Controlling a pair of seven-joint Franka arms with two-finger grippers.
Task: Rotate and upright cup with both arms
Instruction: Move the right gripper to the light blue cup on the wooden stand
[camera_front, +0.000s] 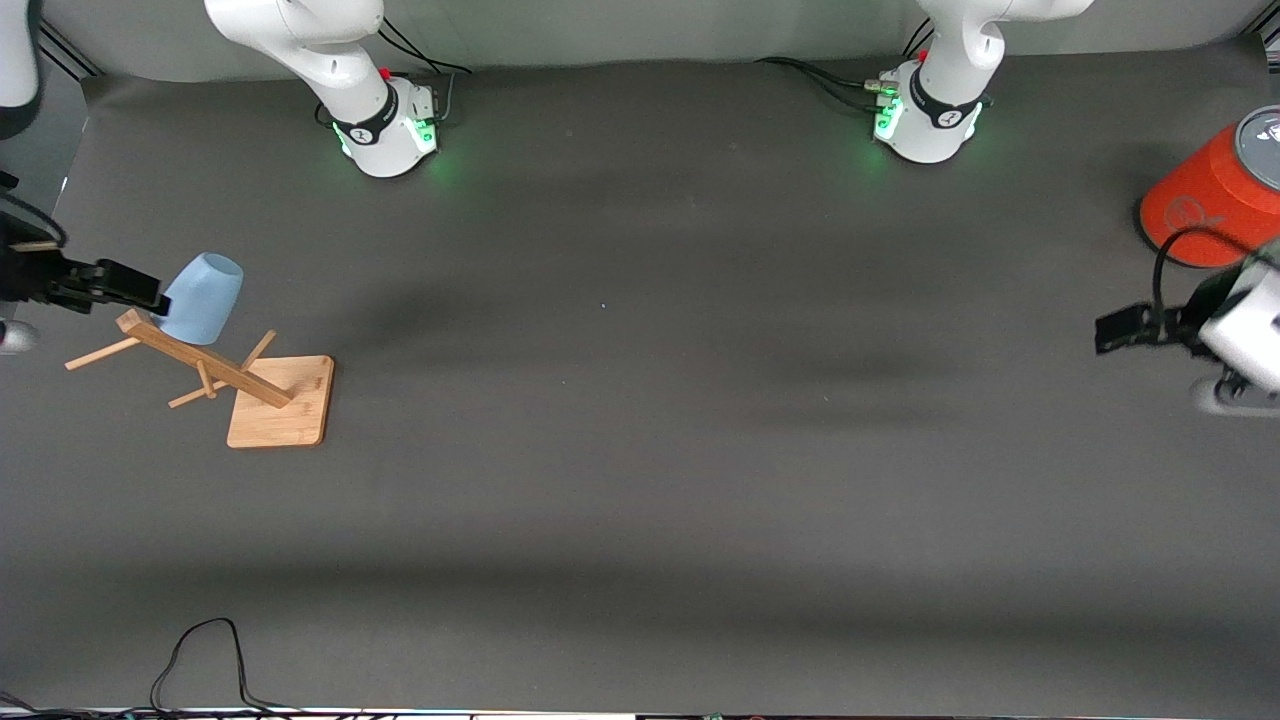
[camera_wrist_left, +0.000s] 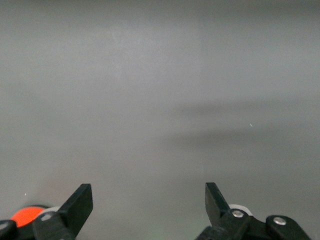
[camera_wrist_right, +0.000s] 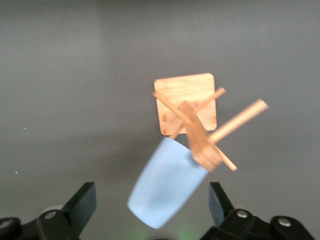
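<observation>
Your wooden mug rack (camera_front: 250, 385) carries the pale-blue cup (camera_front: 203, 297) on a peg; your right pincer (camera_front: 135, 287) hangs spread beside it, while your left pincer (camera_front: 1120, 330) waits spread over bare counter (camera_front: 640, 480).

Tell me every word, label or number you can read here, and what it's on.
No text can be read.
Orange can: a faint round mark on its side and markings on its grey lid, too blurred to read.
Arm bases: small white marks on the dark bands, illegible.
Cup and wooden rack: plain.

White jointed arms (camera_front: 300, 40), dark-grey bands, green-lit bases (camera_front: 395, 135) — black cables, silver-screwed tools (camera_wrist_right: 150, 205)
</observation>
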